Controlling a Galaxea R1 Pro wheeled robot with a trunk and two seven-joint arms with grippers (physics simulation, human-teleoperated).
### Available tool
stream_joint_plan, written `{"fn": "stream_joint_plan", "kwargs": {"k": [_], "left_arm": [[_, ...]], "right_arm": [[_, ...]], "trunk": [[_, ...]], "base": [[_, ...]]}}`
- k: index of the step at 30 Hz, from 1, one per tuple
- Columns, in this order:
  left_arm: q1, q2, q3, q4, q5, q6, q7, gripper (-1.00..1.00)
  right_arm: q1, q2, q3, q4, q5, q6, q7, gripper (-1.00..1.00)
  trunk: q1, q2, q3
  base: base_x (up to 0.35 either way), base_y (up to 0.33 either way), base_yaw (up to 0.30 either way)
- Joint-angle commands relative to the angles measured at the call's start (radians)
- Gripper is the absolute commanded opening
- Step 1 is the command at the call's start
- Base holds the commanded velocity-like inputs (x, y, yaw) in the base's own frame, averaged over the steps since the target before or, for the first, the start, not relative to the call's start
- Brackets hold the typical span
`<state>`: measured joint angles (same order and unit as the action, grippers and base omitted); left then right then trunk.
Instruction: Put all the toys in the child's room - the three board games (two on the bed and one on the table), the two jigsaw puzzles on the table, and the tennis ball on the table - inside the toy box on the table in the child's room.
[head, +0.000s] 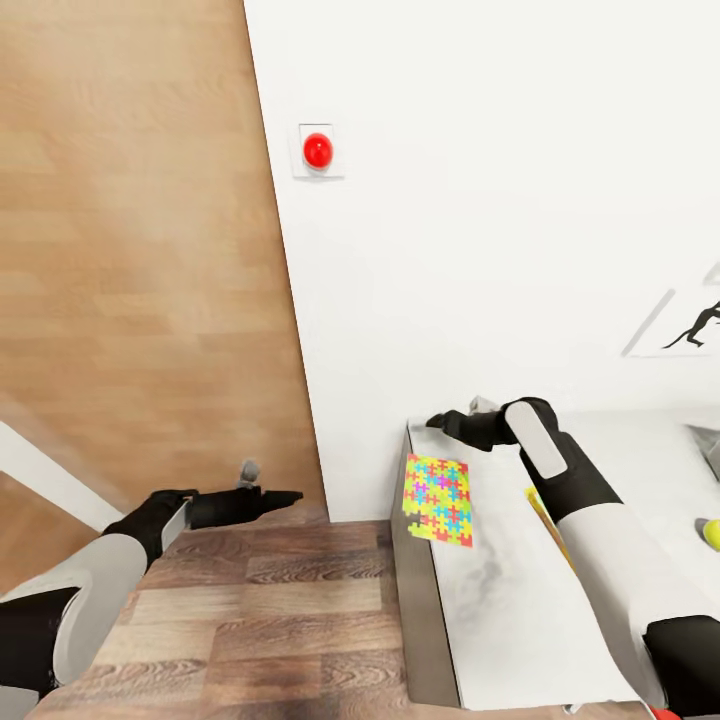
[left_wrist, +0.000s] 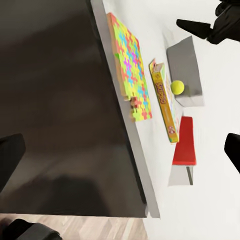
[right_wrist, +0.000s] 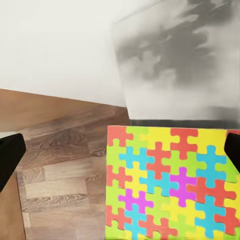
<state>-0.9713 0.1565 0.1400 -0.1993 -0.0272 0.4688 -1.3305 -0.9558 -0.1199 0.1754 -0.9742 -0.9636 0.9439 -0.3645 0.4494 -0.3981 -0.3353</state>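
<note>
A jigsaw puzzle (head: 438, 498) box with a multicoloured mosaic lies flat at the table's (head: 520, 620) left end, also seen as the puzzle (left_wrist: 131, 65) and the puzzle (right_wrist: 170, 180). My right gripper (head: 455, 418) hovers open just beyond its far edge, near the wall; the right gripper (right_wrist: 120, 152) has nothing between its fingers. Beside the puzzle lies the long Skip-Bo board game (left_wrist: 164, 100), mostly hidden behind my right arm in the head view. The tennis ball (left_wrist: 177, 87) rests next to the grey toy box (left_wrist: 185, 62). My left gripper (head: 270, 490) is open over the floor, left of the table.
A red round button (head: 317, 151) sits on the white wall behind the table. A black silhouette picture (head: 700, 325) hangs at the right. A flat red object (left_wrist: 185, 142) lies past the Skip-Bo box. Wood-plank floor (head: 270, 600) runs along the table's dark side panel (head: 420, 620).
</note>
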Motion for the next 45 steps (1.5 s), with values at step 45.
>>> {"fn": "stream_joint_plan", "kwargs": {"k": [45], "left_arm": [[-0.001, -0.276, 0.012, 0.001, 0.008, -0.052, 0.315, 1.0]], "right_arm": [[0.382, -0.201, -0.317, -0.469, -0.053, 0.103, 0.581, 1.0]], "trunk": [[0.001, -0.002, -0.002]], "base": [[0.0, 0.0, 0.0]]}}
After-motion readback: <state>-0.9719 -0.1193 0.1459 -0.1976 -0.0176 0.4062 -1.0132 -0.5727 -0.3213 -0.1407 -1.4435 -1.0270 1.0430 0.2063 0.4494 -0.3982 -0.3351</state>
